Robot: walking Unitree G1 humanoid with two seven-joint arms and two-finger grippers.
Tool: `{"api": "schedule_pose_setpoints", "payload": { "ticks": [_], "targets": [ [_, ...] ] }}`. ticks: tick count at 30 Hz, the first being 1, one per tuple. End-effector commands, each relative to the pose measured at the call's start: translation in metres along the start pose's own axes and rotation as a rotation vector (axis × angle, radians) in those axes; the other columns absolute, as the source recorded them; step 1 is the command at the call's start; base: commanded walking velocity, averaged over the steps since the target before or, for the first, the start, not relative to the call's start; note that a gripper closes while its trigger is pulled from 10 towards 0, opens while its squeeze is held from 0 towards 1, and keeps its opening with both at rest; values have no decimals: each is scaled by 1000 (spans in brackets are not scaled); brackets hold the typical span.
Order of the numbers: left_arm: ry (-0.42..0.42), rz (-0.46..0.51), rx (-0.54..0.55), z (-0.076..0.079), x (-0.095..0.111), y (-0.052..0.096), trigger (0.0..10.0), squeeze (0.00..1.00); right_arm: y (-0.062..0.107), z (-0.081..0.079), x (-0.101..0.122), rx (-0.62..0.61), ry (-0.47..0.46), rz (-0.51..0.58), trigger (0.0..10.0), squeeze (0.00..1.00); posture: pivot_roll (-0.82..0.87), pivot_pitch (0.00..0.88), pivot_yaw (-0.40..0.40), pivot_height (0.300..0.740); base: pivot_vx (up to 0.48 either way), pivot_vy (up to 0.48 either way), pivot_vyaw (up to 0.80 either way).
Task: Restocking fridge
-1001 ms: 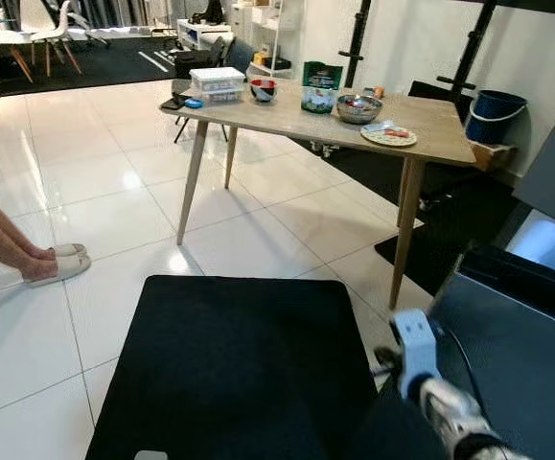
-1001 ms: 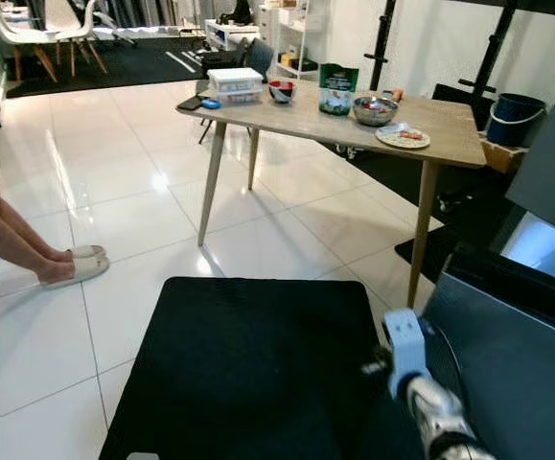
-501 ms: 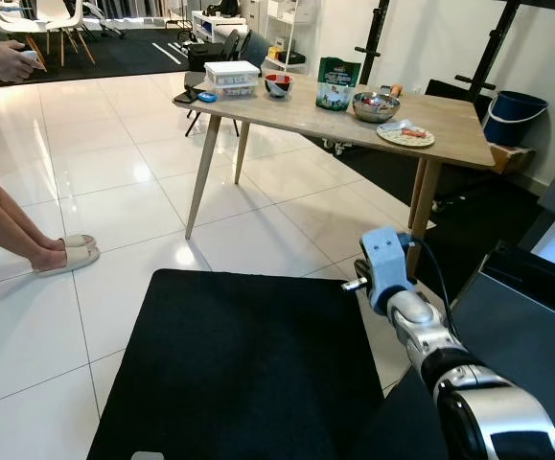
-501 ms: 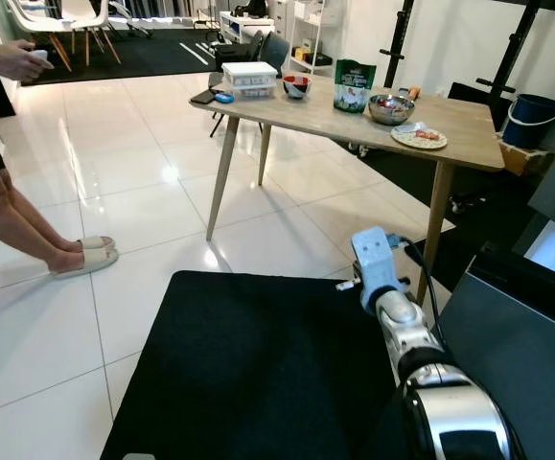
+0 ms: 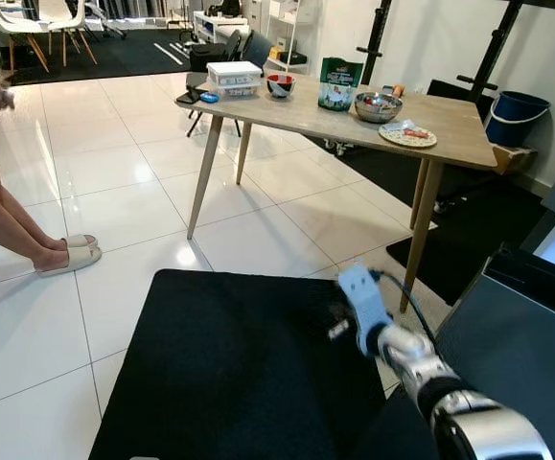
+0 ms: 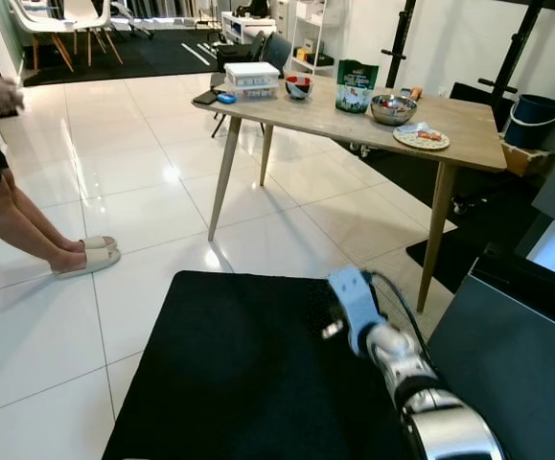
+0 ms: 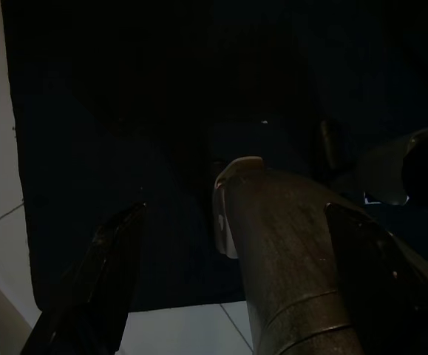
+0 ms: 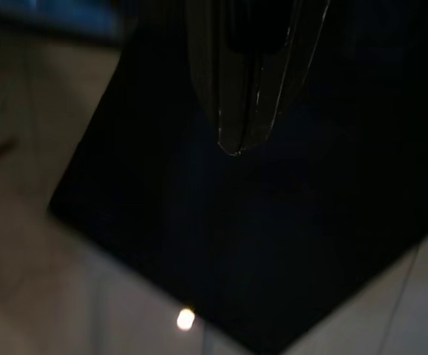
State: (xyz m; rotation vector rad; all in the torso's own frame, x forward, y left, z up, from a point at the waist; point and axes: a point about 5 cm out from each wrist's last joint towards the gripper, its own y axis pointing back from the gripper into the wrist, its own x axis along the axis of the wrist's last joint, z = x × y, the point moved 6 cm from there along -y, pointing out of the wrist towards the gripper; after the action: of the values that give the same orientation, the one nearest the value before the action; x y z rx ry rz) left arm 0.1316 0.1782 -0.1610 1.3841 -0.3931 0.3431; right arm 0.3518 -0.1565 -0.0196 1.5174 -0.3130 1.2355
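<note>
The robot's right hand [image 8: 243, 81], fingers pressed together and grasping nothing, hangs above a black floor mat [image 5: 229, 374] beside the dark fridge [image 5: 521, 335]. The left hand [image 7: 228, 296] hangs spread over the same mat. Food containers [image 5: 232, 79], a bowl [image 5: 377, 105] and a plate [image 5: 407, 135] wait on the bench [image 5: 354, 117] while a person [image 5: 9, 230] stands by.

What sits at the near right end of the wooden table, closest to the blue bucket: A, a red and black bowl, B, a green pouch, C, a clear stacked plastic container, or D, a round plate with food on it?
D: the round plate with food lies at the end of the wooden table nearest the blue bucket.
</note>
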Motion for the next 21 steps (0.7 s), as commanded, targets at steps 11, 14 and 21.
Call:
{"api": "schedule_pose_setpoints", "payload": {
  "ticks": [11, 14, 21],
  "targets": [
    [-37, -92, 28, -1, -24, 3, 10000, 0, 63, -22, -159, -52, -164, -444, 10000, 0, -32, 0, -77, 740, 0, 0, -364],
    [-41, -92, 41, -3, -23, 3, 10000, 0, 81, -35, -189, -50, -190, -537, 10000, 0, -31, 0, -76, 740, 0, 0, -800],
    [-61, -91, 89, -15, -20, 5, 10000, 0, 110, -56, -227, -31, -220, -669, 10000, 0, -29, 0, -72, 740, 0, 0, -686]
  ]
}}
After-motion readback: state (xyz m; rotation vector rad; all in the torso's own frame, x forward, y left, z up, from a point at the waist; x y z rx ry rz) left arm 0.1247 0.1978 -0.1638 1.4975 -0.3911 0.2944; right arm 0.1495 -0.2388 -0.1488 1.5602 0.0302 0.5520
